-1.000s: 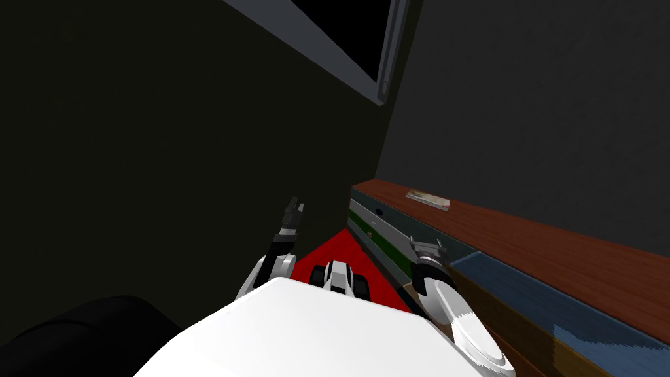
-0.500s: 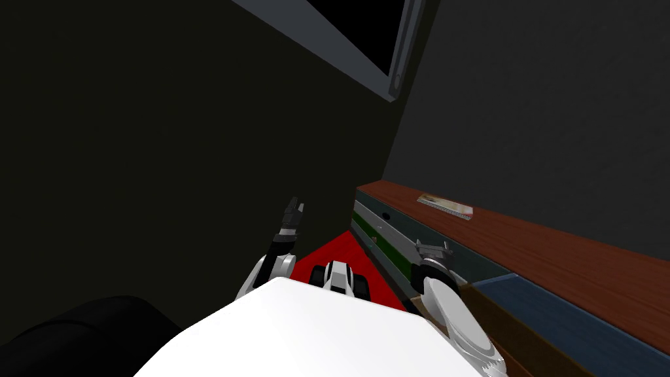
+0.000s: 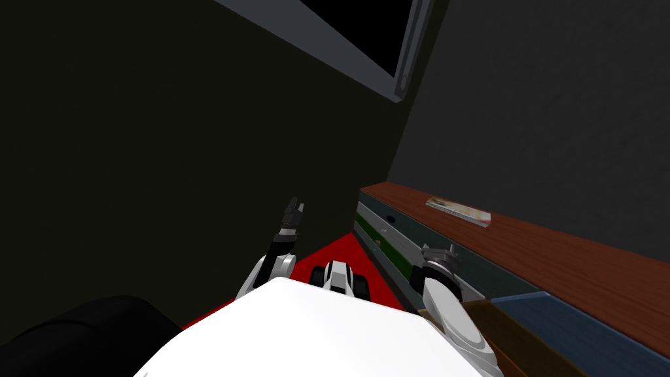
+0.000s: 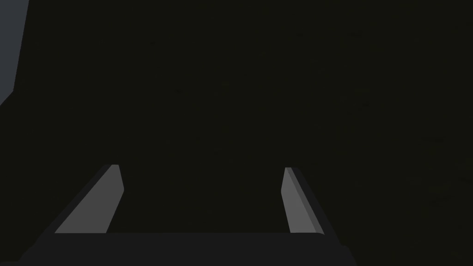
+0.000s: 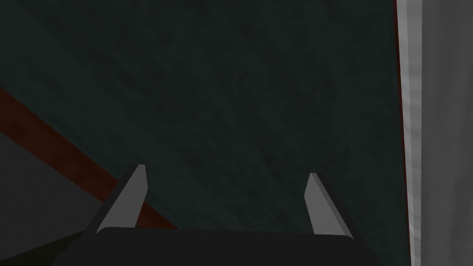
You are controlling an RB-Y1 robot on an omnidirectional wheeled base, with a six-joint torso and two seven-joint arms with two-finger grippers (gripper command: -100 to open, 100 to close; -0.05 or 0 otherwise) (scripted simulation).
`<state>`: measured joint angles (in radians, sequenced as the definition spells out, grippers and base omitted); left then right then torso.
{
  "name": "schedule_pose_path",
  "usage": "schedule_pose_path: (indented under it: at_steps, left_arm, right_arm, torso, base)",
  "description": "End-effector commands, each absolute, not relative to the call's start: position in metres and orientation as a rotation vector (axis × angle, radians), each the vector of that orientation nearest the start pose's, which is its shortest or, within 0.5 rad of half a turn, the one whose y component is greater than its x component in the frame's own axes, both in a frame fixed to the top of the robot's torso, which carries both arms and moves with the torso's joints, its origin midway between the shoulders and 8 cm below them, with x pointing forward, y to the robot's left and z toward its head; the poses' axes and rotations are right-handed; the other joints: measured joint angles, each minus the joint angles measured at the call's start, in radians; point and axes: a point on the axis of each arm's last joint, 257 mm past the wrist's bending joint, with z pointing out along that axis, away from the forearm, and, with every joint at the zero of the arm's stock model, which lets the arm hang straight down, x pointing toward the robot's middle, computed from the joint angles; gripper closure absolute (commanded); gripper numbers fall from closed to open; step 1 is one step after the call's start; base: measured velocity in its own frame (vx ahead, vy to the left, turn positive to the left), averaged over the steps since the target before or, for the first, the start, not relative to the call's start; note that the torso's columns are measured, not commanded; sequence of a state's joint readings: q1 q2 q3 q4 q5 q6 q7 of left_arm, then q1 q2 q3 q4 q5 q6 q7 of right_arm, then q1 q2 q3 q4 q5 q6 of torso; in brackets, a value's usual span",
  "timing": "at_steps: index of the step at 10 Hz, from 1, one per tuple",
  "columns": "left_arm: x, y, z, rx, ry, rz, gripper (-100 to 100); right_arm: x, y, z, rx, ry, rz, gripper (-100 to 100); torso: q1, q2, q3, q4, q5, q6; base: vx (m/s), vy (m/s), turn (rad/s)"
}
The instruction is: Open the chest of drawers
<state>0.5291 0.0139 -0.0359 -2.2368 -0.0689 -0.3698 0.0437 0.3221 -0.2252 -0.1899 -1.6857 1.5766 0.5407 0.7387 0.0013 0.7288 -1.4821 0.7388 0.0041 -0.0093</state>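
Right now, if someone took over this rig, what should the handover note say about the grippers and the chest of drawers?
Left gripper: open, holding nothing, raised on my left, away from the job.
Right gripper: open, holding nothing, facing a dark drawer front close up.
Chest of drawers: on my right, with a brown top and a flat book-like thing lying on it.
Done: the right arm is at the chest.
Left: find a handle, grip it, pull the drawer out.
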Motion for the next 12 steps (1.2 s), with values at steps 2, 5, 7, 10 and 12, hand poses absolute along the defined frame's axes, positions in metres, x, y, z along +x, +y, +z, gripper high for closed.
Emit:
schedule_pose_path:
  at_steps: [2, 5, 7, 10, 12]
  left_arm:
    - [0.371, 0.269, -0.033, -0.791, 0.789, -1.271, 0]
    - [0.371, 0.269, -0.033, -0.791, 0.789, -1.271, 0]
    - [0.371, 0.269, -0.033, -0.791, 0.789, -1.271, 0]
    - [0.371, 0.269, -0.033, -0.791, 0.789, -1.271, 0]
    - [0.371, 0.269, -0.033, -0.791, 0.789, -1.271, 0]
  right_arm:
    - [0.363, -0.546, -0.233, -0.287, 1.692, -1.527, -100]
    - [0.357, -0.549, -0.236, -0.325, 1.689, -1.663, -100]
    - [0.355, -0.546, -0.237, -0.341, 1.684, -1.703, -100]
    - [0.351, -0.532, -0.25, -0.343, 1.71, -1.758, -100]
    - [0.349, -0.517, -0.264, -0.324, 1.748, -1.756, -100]
  torso:
    - [0.0, -0.005, -0.003, -0.001, 0.001, -0.004]
    - [-0.003, -0.015, -0.007, -0.001, -0.001, -0.014]
    - [-0.006, -0.017, -0.007, -0.001, -0.003, -0.014]
    - [-0.008, -0.008, -0.003, -0.003, -0.006, -0.001]
    - [-0.007, 0.001, 0.002, -0.002, -0.007, 0.003]
  base:
    - [0.026, -0.002, 0.113]
    - [0.026, 0.0, 0.185]
    - [0.031, 0.001, 0.122]
    - [0.06, -0.014, 0.204]
    - [0.045, -0.005, 0.16]
